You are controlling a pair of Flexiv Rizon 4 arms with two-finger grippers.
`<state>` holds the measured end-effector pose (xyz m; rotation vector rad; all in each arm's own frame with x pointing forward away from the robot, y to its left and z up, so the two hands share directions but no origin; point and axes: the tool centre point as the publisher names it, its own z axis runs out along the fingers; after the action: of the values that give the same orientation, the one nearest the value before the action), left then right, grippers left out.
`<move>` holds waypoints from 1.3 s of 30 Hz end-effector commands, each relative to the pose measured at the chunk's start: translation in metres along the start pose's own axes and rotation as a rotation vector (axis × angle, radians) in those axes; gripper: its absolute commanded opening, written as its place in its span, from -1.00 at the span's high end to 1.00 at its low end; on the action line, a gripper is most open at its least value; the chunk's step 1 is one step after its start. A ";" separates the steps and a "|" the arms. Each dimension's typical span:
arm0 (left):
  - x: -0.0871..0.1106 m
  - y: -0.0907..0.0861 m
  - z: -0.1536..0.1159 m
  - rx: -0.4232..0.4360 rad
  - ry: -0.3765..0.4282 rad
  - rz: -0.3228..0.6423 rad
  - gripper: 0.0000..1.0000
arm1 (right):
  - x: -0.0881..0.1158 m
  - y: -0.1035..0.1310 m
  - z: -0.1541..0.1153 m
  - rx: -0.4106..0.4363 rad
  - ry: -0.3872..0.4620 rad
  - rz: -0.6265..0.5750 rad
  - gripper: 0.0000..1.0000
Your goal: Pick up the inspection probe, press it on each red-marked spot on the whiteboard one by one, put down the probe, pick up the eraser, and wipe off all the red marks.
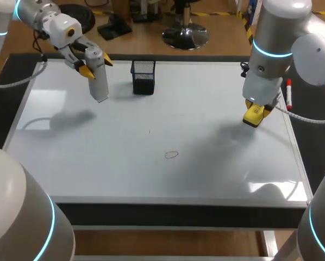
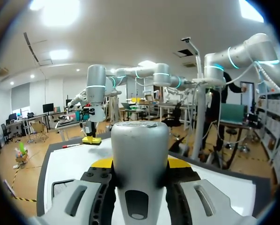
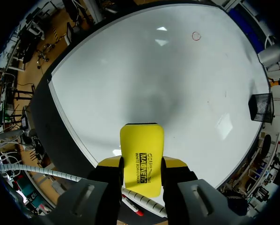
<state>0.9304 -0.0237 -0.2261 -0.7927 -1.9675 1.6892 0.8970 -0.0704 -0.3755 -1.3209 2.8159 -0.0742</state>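
Glossy whiteboard (image 1: 151,179), matt grey probe (image 1: 99,81), black wire-mesh cup (image 1: 143,76), smooth yellow plastic eraser (image 3: 141,157)

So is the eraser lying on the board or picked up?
Picked up: the right tool clamps the eraser from both sides.

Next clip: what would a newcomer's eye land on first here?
Both grippers are loaded: the left gripper is shut on the grey inspection probe over the far left of the whiteboard, beside a black mesh holder. The right gripper is shut on the yellow eraser above the right side. One small red circle sits mid-board.
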 end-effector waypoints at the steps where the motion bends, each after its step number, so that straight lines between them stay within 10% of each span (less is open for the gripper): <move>1: 0.000 -0.002 0.000 -0.003 0.001 0.001 1.00 | 0.000 -0.001 -0.001 0.001 0.003 -0.001 1.00; 15: 0.000 -0.002 0.000 -0.003 0.001 0.001 1.00 | -0.009 0.013 -0.010 0.036 0.005 -0.058 1.00; 39: 0.000 -0.002 0.000 -0.003 0.001 0.001 1.00 | -0.067 0.193 -0.027 0.062 -0.052 -0.416 1.00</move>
<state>0.9303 -0.0237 -0.2261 -0.7932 -1.9680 1.6890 0.7961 0.0851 -0.3571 -1.8144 2.4399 -0.0584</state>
